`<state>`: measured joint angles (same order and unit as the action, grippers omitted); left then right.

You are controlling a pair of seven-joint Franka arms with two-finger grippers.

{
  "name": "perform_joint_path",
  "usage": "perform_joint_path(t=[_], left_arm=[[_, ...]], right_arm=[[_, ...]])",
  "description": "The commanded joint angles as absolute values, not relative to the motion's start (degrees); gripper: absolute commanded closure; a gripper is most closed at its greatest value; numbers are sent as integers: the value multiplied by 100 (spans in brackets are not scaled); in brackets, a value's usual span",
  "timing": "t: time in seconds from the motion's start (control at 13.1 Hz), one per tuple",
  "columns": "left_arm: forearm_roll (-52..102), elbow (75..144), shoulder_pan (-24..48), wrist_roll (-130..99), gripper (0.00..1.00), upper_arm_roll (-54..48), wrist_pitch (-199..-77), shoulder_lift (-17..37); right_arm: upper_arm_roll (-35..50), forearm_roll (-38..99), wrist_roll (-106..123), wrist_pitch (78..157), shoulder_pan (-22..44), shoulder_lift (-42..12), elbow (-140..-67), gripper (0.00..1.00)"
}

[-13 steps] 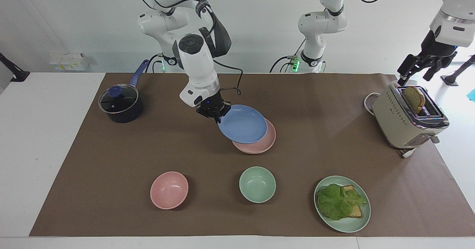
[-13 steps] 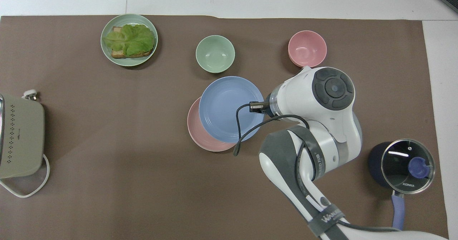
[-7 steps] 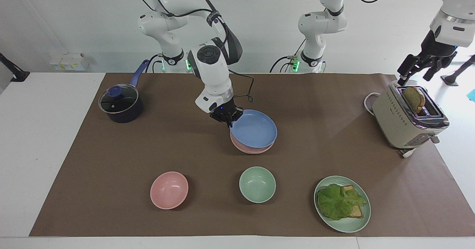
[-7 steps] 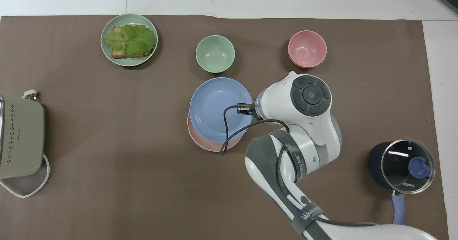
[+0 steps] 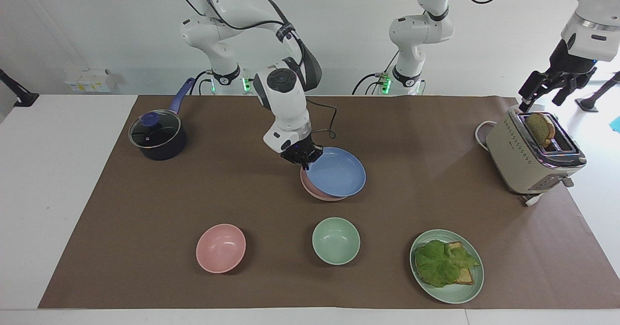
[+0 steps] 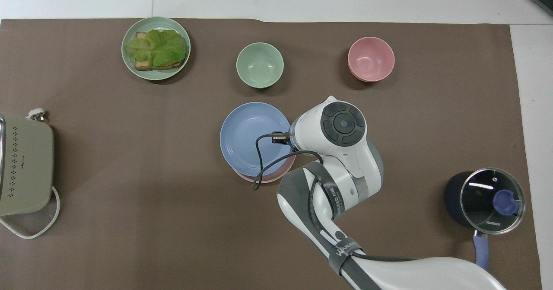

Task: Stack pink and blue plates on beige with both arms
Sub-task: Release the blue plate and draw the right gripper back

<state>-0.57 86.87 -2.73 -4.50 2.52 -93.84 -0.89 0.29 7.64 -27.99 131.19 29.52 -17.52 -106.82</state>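
Blue plate lowered nearly square over pink plate, right gripper still clamped on rim

facing: high, toward robots | overhead: steeply down | shared: brown mat

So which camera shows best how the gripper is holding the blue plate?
The facing view: the right gripper is shut on the blue plate at its rim, over the pink plate. In the overhead view the arm's wrist hides that grip.

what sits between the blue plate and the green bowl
Nothing: bare brown mat separates the blue plate from the green bowl, clearest in the overhead view.
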Motion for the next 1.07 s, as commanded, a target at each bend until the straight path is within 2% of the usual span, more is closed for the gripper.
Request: perform_joint_path(t=[0.0, 0.23, 0.3, 0.38, 0.46, 0.69, 0.84, 0.99], left_arm=[[-79, 8728, -202, -475, 0, 308, -9334, -132], [-79, 8728, -202, -483, 0, 308, -9334, -132], [-79, 8728, -202, -475, 0, 308, -9334, -132], [-79, 8728, -202, -475, 0, 308, -9334, -132], [-79, 8728, -202, -483, 0, 308, -9334, -132], [-79, 8728, -202, -475, 0, 308, -9334, -132], [-79, 8728, -202, -483, 0, 308, -9334, -132], [-79, 8728, -202, -483, 0, 308, -9334, -132]], right_arm=[[53, 879, -2804, 13175, 2918, -1679, -10898, 100], [53, 879, -2461, 13140, 2725, -1652, -11021, 97], [53, 879, -2461, 13140, 2699, -1652, -11021, 67], [53, 879, -2496, 13148, 2707, -1652, -11021, 3], [44, 879, -2505, 13148, 2724, -1652, -11013, 0], [27, 783, -2540, 13131, 2733, -1644, -10802, 0], [-70, 730, -2514, 13087, 2629, -1381, -10793, 0], [-70, 293, -2435, 13061, 2191, -1074, -10784, 0]])
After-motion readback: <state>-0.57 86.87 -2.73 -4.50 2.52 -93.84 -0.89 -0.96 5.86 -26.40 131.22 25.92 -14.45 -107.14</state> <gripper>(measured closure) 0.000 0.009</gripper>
